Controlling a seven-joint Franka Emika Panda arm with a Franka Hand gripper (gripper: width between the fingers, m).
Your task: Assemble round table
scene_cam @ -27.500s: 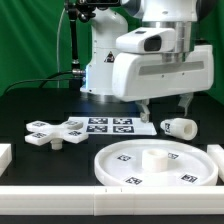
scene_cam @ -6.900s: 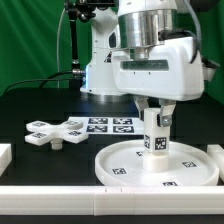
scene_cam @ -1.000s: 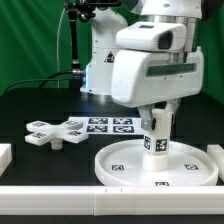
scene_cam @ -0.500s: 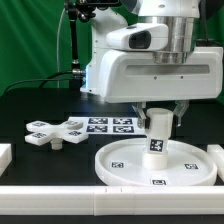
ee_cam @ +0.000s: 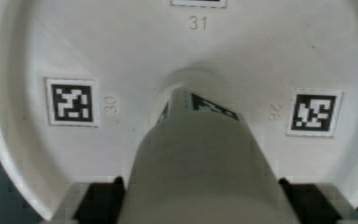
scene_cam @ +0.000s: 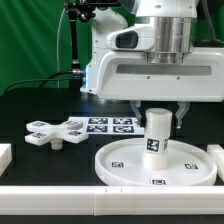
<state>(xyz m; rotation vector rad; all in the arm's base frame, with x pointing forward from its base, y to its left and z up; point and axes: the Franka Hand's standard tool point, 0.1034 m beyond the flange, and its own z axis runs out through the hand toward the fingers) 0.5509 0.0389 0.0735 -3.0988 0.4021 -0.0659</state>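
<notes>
The short thick cylinder (scene_cam: 157, 138) is standing upright dead centre on the big round disc (scene_cam: 122, 166), lower right of the exterior frame. The end effector (scene_cam: 160, 113) hangs right over it with a finger down each side. From out here I can see a finger at each side of the cylinder wall, so I'd call it closed and clamping the cylinder. The wrist view is murkier. The cylinder (ee_cam: 202, 170) fills the middle and the dark pads (ee_cam: 101, 198) sit just beside it, too close to call from that view alone.

My guess is this is the twist-the-leg-into-the-hub step. To do it well I'd hold the cylinder squarely, fairly low so it can't rock. I'd keep the wrist axis lined up with the cylinder's own axis and turn with zero sideways shove. The disc only lies on the black worktop (scene_cam: 30, 105) and could skate or spin along.

The cross-shaped piece (scene_cam: 55, 131) sits middle left, well apart, so it's not in the way.
</notes>
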